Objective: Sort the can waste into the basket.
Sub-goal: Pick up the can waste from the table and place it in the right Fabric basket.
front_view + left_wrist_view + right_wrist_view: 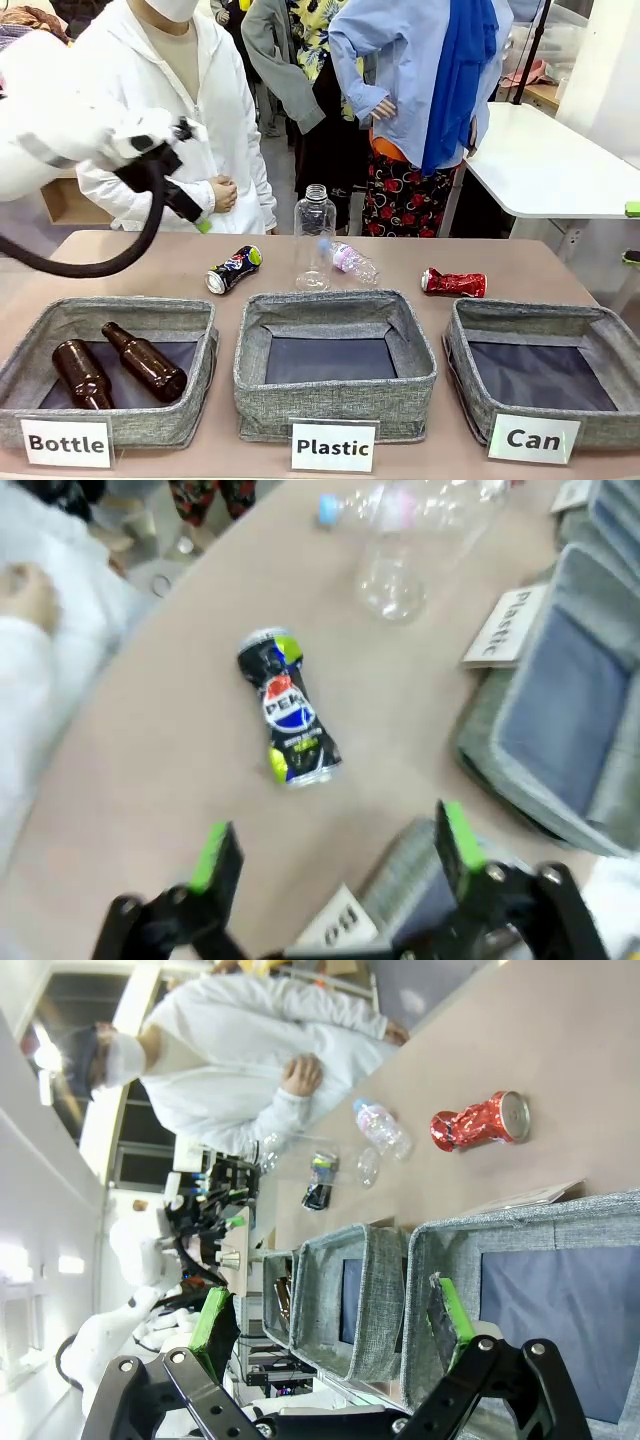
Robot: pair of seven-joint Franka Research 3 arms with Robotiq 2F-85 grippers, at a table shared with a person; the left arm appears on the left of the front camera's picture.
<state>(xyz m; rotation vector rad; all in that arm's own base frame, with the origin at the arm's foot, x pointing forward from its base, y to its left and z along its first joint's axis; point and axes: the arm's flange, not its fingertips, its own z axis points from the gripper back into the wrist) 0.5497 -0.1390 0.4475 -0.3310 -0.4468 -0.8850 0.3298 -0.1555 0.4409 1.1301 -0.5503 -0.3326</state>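
The dark blue Pepsi can (233, 269) lies on its side on the table behind the bins. My left gripper (198, 220) hangs above and just left of it, near the person's hands. In the left wrist view this can (285, 720) lies ahead of the open left gripper (333, 845), whose fingers hold nothing. The crushed red can (454, 283) lies behind the grey basket (470, 345) labelled "Can". The right gripper (330, 1315) stands open and empty above that basket (500, 1230), with the red can (480, 1122) farther ahead.
A "Bottle" bin (30, 350) holds two brown bottles (143, 361). The "Plastic" bin (335, 305) stands in the middle. One clear bottle (314, 235) stands upright and another (350, 262) lies beside it. A person in white (160, 110) stands at the far edge.
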